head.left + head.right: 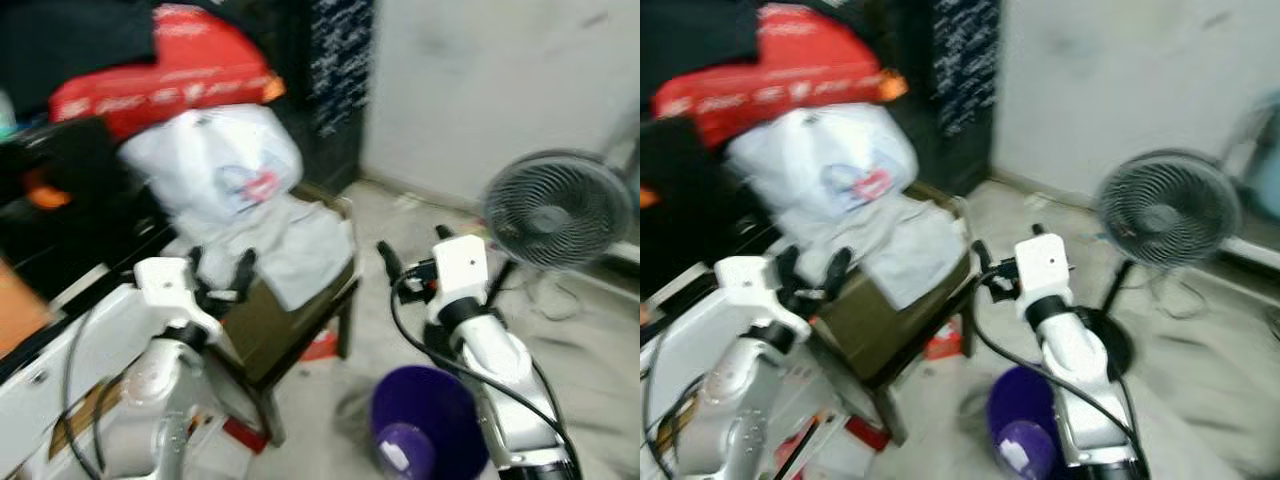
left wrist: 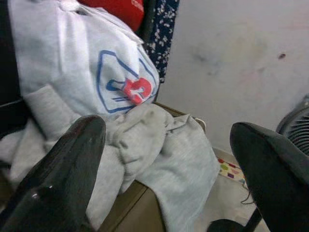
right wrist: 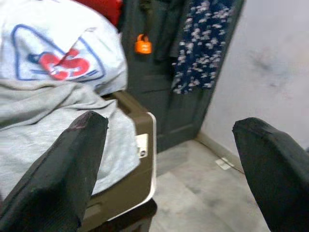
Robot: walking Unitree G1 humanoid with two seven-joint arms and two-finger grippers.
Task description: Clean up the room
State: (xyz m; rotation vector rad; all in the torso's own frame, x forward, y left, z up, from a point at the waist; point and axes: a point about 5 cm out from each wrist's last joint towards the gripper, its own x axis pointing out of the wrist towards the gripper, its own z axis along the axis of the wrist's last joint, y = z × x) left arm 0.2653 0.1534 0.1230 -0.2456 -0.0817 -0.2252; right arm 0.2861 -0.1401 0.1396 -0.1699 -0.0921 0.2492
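Your left hand (image 1: 222,268) and right hand (image 1: 392,262) both gape wide, empty. The crumpled grey cloth garment (image 1: 300,245), frame centre, still drapes the brown box (image 1: 290,320); cleanup looks barely begun.

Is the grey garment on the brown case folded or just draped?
Draped: the grey garment lies rumpled across the brown case, one end hanging over its front edge.

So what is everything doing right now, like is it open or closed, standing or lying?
Left end effector: open, fingers apart, at the grey cloth.
Right end effector: open, holding nothing.
Grey cloth: crumpled, draped over the brown case's edge.
White bag: full, sitting on the cloth.
Brown case: shut, under the pile.
Fan: standing upright; spinning or not, cannot tell.
Purple bin: upright, open top.
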